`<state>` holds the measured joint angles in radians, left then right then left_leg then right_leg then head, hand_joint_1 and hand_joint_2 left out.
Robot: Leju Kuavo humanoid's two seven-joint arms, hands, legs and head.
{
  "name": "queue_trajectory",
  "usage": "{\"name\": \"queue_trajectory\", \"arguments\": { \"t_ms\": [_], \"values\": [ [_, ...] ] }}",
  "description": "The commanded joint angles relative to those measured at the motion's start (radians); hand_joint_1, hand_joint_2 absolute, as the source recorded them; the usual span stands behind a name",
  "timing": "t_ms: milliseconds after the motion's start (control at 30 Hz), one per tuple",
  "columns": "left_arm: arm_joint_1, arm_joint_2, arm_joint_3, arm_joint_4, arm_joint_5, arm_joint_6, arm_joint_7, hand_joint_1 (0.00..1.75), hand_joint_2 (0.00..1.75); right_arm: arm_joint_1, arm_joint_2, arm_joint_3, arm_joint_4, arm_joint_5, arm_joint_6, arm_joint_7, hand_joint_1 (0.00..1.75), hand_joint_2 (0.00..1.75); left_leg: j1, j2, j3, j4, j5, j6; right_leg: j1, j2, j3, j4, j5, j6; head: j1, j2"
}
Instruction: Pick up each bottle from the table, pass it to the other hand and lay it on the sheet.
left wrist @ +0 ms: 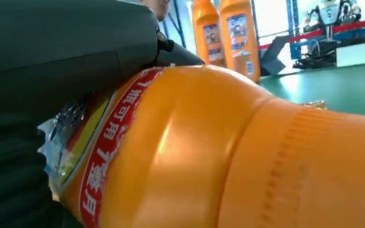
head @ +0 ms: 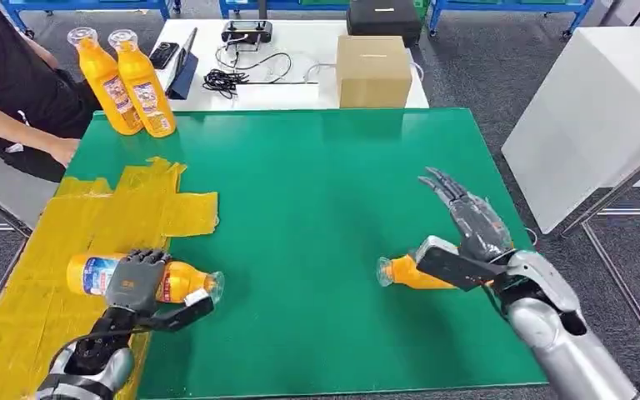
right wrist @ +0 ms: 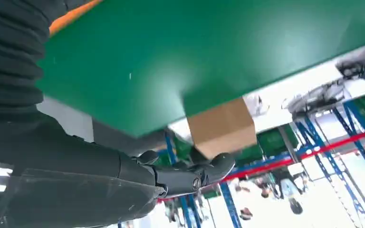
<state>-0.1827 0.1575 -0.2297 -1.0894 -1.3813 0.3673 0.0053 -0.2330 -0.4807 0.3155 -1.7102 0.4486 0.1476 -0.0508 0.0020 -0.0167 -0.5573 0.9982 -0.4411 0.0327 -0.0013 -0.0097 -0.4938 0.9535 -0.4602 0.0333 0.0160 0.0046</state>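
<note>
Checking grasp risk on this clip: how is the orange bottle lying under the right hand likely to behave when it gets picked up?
The bottle lies on its side on the smooth green mat, so it would probably roll if nudged. It looks full of orange liquid, likely heavy for its size. The right hand hovers with fingers spread; the glossy plastic may slip.

Orange bottles (red-banded labels); green table

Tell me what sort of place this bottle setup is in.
Likely a robotics lab or workshop floor. Blue metal racks line the back, a white bench carries a controller, cables and a cardboard box, and the green mat is a staged test surface.
</note>
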Motion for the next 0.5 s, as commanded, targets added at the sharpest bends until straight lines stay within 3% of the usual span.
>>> {"name": "queue_trajectory", "arguments": {
  "t_ms": [33, 67, 200, 300, 500],
  "values": [
    [-0.066, 0.018, -0.089, 0.224, -0.014, -0.033, 0.044, 0.0, 1.75, -0.091, -0.131, 0.048, 0.031, 0.019, 0.017, 0.038, 0.0, 1.75, -0.001, 0.0, 0.004, 0.0, 0.001, -0.001, -0.001, 0.0, 0.002, 0.001, 0.0, 0.0, 0.0, 0.0],
    [-0.069, 0.023, -0.091, 0.233, -0.013, -0.025, 0.044, 0.0, 0.0, -0.1, -0.154, 0.045, 0.031, 0.013, 0.032, 0.043, 0.0, 1.75, -0.001, 0.001, 0.002, 0.0, 0.002, -0.001, -0.001, 0.0, -0.001, 0.001, 0.002, 0.0, 0.0, 0.0],
    [-0.067, 0.031, -0.072, 0.214, -0.003, 0.019, 0.052, 0.0, 0.0, -0.099, -0.294, 0.01, 0.027, -0.046, 0.119, 0.06, 0.0, 1.75, -0.001, -0.005, 0.004, 0.0, 0.004, 0.0, -0.001, -0.005, -0.004, 0.001, 0.001, 0.0, 0.0, 0.0],
    [-0.051, 0.027, -0.046, 0.156, 0.084, 0.051, -0.016, 0.0, 0.0, -0.082, -0.357, -0.01, 0.05, -0.075, 0.168, 0.06, 0.0, 1.75, -0.001, -0.004, 0.0, 0.0, 0.007, 0.0, -0.001, -0.005, -0.009, 0.001, 0.003, 0.0, 0.0, 0.0],
    [-0.024, 0.039, -0.011, 0.027, 0.318, 0.006, -0.148, 0.0, 0.0, -0.056, -0.429, 0.041, 0.084, -0.086, 0.237, 0.074, 0.0, 1.75, 0.0, -0.003, 0.0, 0.0, 0.008, 0.0, 0.0, -0.004, 0.001, 0.0, 0.006, 0.001, 0.0, 0.0]
  ]
}}
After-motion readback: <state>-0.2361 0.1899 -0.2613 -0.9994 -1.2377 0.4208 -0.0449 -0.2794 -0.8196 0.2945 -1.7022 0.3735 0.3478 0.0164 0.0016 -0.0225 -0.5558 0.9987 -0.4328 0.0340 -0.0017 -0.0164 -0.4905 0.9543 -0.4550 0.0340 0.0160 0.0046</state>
